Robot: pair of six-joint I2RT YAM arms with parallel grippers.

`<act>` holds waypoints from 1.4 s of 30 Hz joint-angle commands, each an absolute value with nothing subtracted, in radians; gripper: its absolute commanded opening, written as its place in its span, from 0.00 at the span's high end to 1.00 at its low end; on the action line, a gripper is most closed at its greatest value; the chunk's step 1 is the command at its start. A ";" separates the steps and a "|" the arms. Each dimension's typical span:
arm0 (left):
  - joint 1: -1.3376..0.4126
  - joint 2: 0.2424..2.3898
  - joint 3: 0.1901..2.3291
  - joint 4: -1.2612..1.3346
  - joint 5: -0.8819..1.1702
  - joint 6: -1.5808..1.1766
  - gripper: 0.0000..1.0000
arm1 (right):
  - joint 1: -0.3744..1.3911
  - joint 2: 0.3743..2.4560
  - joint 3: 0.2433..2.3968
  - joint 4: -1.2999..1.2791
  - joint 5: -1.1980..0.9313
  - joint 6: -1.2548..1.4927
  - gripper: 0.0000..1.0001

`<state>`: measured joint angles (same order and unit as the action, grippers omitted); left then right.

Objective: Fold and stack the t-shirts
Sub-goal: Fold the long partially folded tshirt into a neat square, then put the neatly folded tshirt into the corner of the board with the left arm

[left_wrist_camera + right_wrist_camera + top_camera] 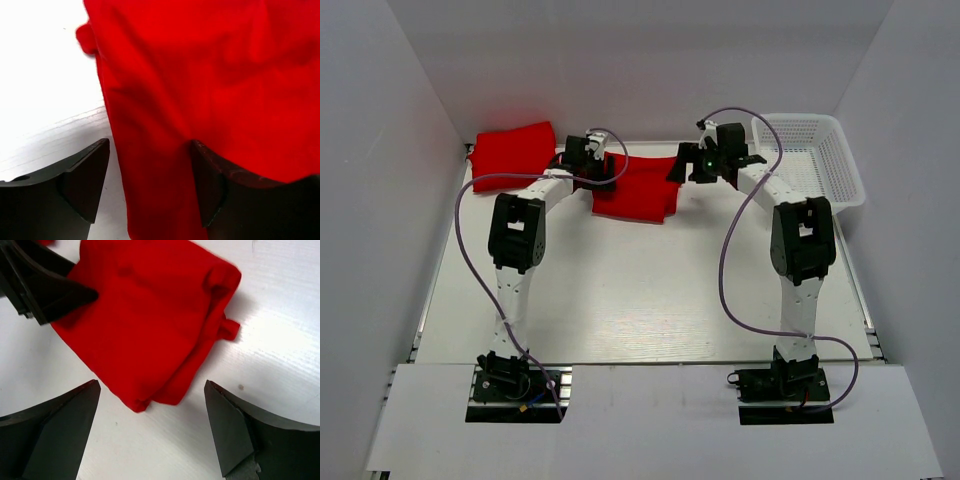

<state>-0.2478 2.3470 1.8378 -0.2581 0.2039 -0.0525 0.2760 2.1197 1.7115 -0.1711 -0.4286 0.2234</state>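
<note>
My left gripper [150, 187] and right gripper [152, 432] are open, holding nothing (good), so I'd lift straight off the top-middle t-shirt [640, 197].

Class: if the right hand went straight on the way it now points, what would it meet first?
Probably the folded red t-shirt, lying straight ahead of the open right hand; depth is hard to judge.

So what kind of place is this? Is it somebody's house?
Probably a robot testing booth, not a house: plain white walls box in a white table, a left arm and right arm are bolted at its edge, and red t-shirts and a basket lie there.
</note>
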 commanded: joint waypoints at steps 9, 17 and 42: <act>-0.305 2.473 1.991 -0.460 0.169 0.041 0.27 | 0.268 1.971 1.534 -0.077 -0.479 0.178 0.10; -0.318 2.511 2.016 -0.522 0.161 0.018 0.87 | 0.265 1.847 1.369 -0.014 -0.425 0.186 0.10; -0.247 2.190 2.196 -0.535 0.094 0.147 1.00 | 0.264 1.551 1.045 0.127 -0.227 0.299 0.10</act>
<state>-0.2703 2.2795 2.1181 -0.4896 0.1120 0.1074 0.2680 1.5684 1.0096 0.0795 -0.2264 0.2798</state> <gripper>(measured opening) 0.157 0.904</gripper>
